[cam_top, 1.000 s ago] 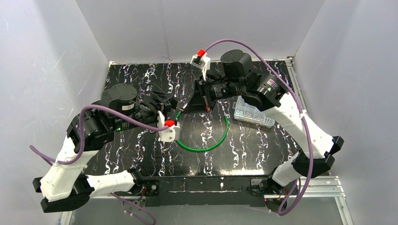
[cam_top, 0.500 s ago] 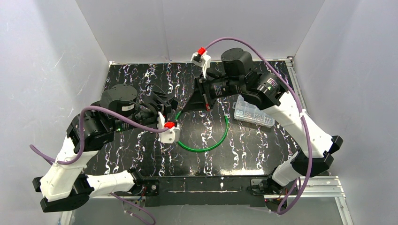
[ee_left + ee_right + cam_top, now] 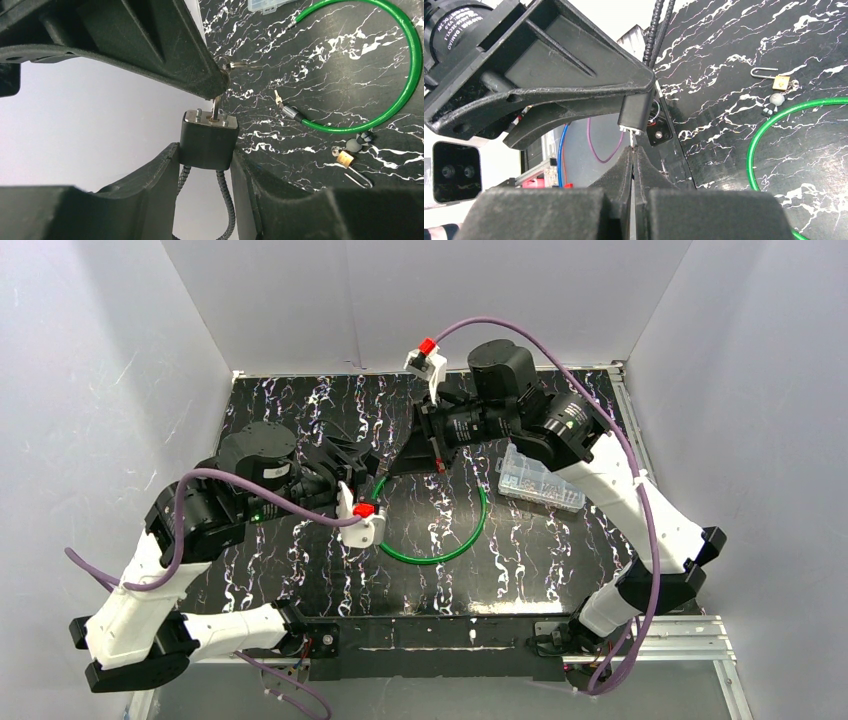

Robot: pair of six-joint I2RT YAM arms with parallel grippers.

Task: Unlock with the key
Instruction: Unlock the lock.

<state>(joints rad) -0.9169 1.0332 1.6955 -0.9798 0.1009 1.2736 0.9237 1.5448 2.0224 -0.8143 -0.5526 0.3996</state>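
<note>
Starting from the near edge of the worktop (image 3: 300, 570), the first thing met is the green cable (image 3: 430, 561), a loose loop lying flat around the middle and left out of the action (a small brass padlock (image 3: 344, 158) lies just outside its curve, apart from it and untouched). Above the far-left part of that loop, lifted off the surface near the worktop's centre, is the black padlock (image 3: 209, 135). The left tool (image 3: 205, 160) is clenched on its body from both sides, and the braided shackle cable runs back between the fingers. That grip presents the keyed face squarely to the other arm and, I judge, gives the body something to brace against when a twist comes. From the far side the right tool (image 3: 633, 152) is pinched tight on the key (image 3: 216, 107), whose blade is in the keyway and looks seated, with little metal showing between fingertips and lock. Holding the key at the very tips lines it up with the wrist, so a roll of that joint should turn it. Both shackle ends appear to sit in the body, so the lock reads as not yet released and the turn is the step in hand. Further toward the right edge rests a clear plastic box (image 3: 540, 483), well apart from both tools.
</note>
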